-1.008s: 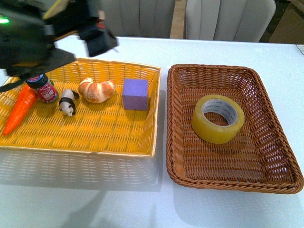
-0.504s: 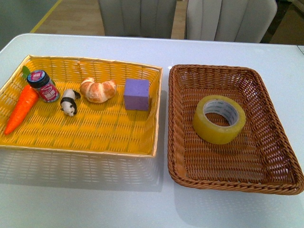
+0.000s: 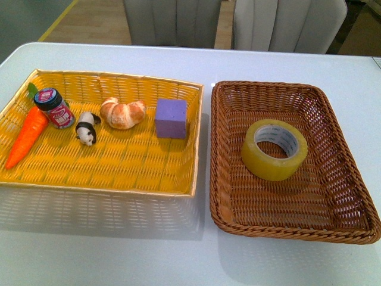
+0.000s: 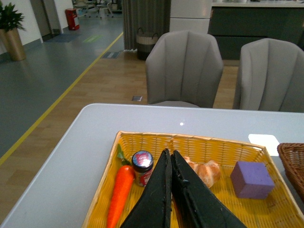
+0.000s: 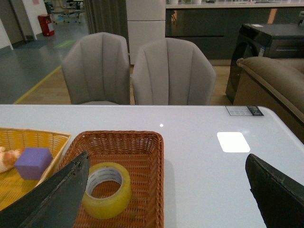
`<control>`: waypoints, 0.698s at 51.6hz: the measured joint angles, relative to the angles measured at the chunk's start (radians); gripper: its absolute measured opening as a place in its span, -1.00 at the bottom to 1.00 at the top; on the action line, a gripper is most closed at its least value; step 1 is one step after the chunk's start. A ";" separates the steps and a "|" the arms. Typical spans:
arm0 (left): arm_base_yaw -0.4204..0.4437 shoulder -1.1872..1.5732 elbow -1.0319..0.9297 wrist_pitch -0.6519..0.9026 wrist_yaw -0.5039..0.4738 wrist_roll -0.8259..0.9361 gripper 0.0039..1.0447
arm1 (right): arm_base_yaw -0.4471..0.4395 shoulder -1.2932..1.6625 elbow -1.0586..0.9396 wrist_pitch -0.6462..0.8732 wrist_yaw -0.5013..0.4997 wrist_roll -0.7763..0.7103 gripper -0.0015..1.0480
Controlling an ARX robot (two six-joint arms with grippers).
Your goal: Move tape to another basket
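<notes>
The tape (image 3: 274,149), a thick yellowish roll with a white core, lies flat inside the brown wicker basket (image 3: 352,179) on the right; the right wrist view shows the tape (image 5: 106,190) in that basket (image 5: 154,190) too. Neither arm appears in the front view. My left gripper (image 4: 169,156) is shut with nothing between its fingers and is drawn back short of the yellow basket (image 4: 190,141). Open wide, my right gripper (image 5: 167,164) hovers high over the white table beside the brown basket, apart from the tape.
The yellow basket (image 3: 196,143) on the left holds a carrot (image 3: 27,137), a small jar (image 3: 54,108), a panda figure (image 3: 86,128), a croissant (image 3: 122,112) and a purple cube (image 3: 171,118). Two grey chairs (image 3: 286,24) stand behind the white table (image 3: 119,250).
Two seconds ago the left arm filled the upper left of the front view above the yellow basket. It has since drawn out of that view. The tape has not moved.
</notes>
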 joint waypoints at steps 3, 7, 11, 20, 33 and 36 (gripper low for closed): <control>0.015 -0.048 -0.010 -0.035 0.000 0.000 -0.97 | 0.000 0.000 0.000 0.000 0.000 0.000 0.83; 0.016 -0.110 -0.020 -0.084 0.007 0.000 -0.97 | 0.000 0.000 0.000 0.000 0.000 0.000 0.83; 0.016 -0.162 -0.029 -0.127 0.007 0.000 -0.97 | 0.000 0.000 0.000 0.000 0.000 0.000 0.83; 0.017 -0.283 -0.044 -0.233 0.008 0.000 -0.97 | 0.000 0.000 0.000 0.000 0.000 0.000 0.83; 0.017 -0.446 -0.045 -0.378 0.007 0.000 -0.97 | 0.000 0.000 0.000 0.000 0.000 0.000 0.83; 0.017 -0.480 -0.045 -0.410 0.007 0.000 -0.97 | 0.000 0.000 0.000 0.000 0.000 0.000 0.83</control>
